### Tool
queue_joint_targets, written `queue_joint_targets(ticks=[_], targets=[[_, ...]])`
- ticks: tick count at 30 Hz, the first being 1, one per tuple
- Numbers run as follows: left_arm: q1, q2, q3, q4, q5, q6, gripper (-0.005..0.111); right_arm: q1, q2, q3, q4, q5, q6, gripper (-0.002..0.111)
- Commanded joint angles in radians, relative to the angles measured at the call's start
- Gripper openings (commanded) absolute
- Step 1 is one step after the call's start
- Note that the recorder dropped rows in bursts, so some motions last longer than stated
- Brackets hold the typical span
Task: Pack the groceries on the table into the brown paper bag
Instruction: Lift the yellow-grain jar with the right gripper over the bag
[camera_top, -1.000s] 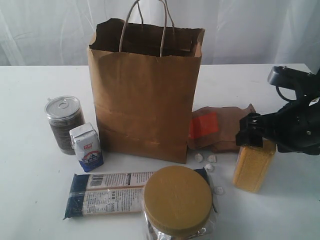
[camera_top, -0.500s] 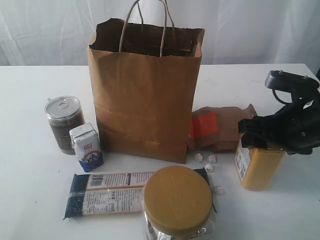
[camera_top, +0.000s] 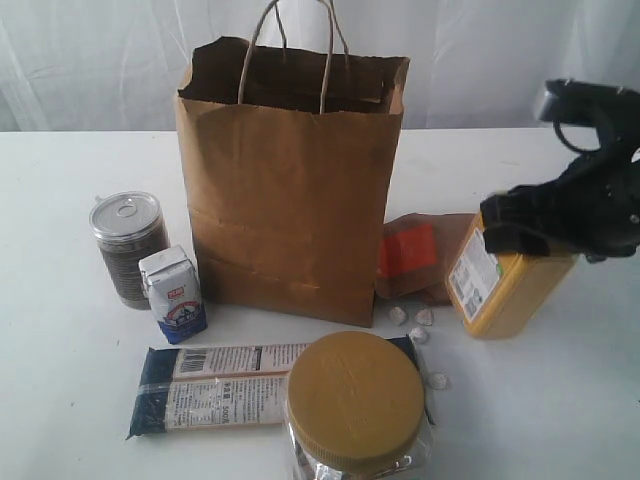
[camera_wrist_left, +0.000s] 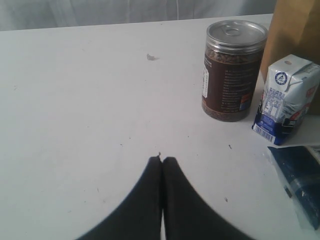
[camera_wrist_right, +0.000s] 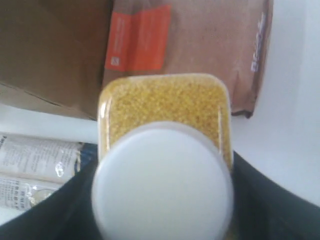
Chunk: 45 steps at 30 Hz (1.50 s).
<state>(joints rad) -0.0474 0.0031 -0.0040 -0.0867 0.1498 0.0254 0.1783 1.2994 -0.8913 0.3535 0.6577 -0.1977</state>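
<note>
The brown paper bag (camera_top: 292, 175) stands upright and open at the middle back of the table (camera_top: 60, 370). To its right my right gripper (camera_top: 528, 222) is shut on the top of a clear jar of yellow grain (camera_top: 503, 285) with a white lid (camera_wrist_right: 162, 182), lifted and tilted off the table. Behind that jar lies the brown orange-labelled pouch (camera_top: 425, 250). Left of the bag stand a metal-lidded can (camera_top: 128, 247) and a blue-white carton (camera_top: 174, 293). In front lie the dark-blue noodle pack (camera_top: 215, 387), a gold-lidded jar (camera_top: 355, 402) and wrapped candies (camera_top: 412, 320). My left gripper (camera_wrist_left: 162, 159) is shut and empty, over bare table short of the can (camera_wrist_left: 232, 70).
White curtains hang behind the table. The bag's twisted handles (camera_top: 290, 50) stand up above its open mouth. Bare tabletop lies at the far left and at the right of the lifted jar.
The right gripper closed on the yellow-grain jar and raised it, tilting its base toward the bag. The left gripper has not moved.
</note>
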Motion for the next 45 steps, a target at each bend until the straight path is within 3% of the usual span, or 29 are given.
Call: queue_joint_targets(ticks=[1,13,19,33,45], targets=[[-0.004,-0.003,0.004,-0.009,0.000,0.000,0.000,0.000,-0.069,-0.120,0.010,0.067,-0.047,0.000],[-0.004,-0.003,0.004,-0.009,0.000,0.000,0.000,0.000,-0.089,-0.558,0.015,0.235,-0.117,0.000],[-0.004,-0.003,0.004,-0.009,0.000,0.000,0.000,0.072,-0.047,-0.681,0.013,0.238,-0.119,0.000],[-0.004,-0.003,0.004,-0.009,0.000,0.000,0.000,0.261,0.152,-0.784,-0.051,0.155,-0.112,0.000],[-0.004,-0.003,0.004,-0.009,0.000,0.000,0.000,0.279,0.275,-0.833,-0.060,0.182,-0.086,0.000]])
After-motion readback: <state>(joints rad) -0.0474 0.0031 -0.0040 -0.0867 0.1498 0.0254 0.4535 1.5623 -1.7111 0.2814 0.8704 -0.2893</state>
